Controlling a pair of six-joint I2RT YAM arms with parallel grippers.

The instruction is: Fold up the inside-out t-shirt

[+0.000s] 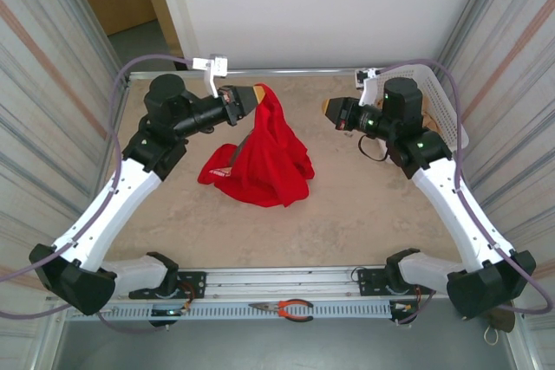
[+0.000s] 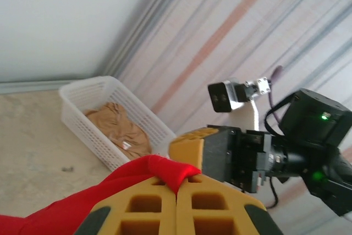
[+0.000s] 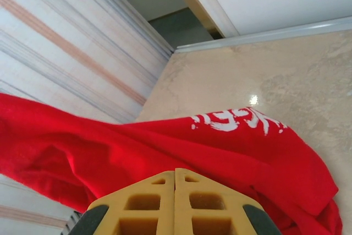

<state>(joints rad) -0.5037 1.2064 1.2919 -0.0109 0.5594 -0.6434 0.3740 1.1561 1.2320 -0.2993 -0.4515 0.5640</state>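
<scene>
On the table [image 1: 373, 205], left of centre, we find the red t-shirt [image 1: 260, 166] heaped, one edge lifted by the left gripper [image 1: 253, 98], clamped on a thin fold. The right gripper [image 1: 328, 108] is closed, empty, nearby. Risk: the slight pinch may slip, dropping the cloth crumpled.

There are two grippers, the left gripper [image 1: 258, 96] and the right gripper [image 1: 327, 108], one red t-shirt [image 1: 260, 158], one white basket [image 2: 82, 88], one tan garment [image 2: 118, 127] and one pair of pliers [image 1: 286, 308].
</scene>
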